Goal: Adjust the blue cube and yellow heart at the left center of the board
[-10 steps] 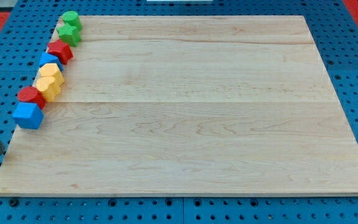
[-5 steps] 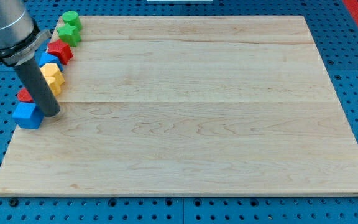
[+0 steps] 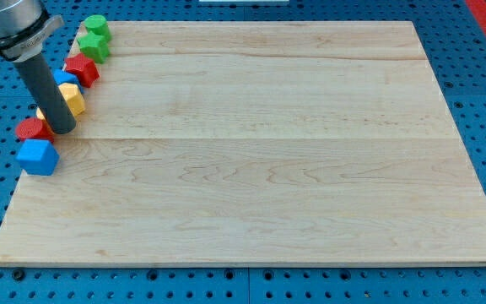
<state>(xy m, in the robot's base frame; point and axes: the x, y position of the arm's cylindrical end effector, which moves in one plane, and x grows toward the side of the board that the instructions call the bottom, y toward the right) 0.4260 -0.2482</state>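
My tip [image 3: 63, 131] rests against the yellow heart-shaped block [image 3: 72, 99], with the small blue cube [image 3: 64, 78] just behind it. No gripper shows, so its state can't be told. Judging the adjustment underway, the next push needs gentle nudging, sparing the red block [image 3: 32, 128] beside it.

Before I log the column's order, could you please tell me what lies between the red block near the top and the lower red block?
In the camera view, a blue block, yellow blocks and my tip.
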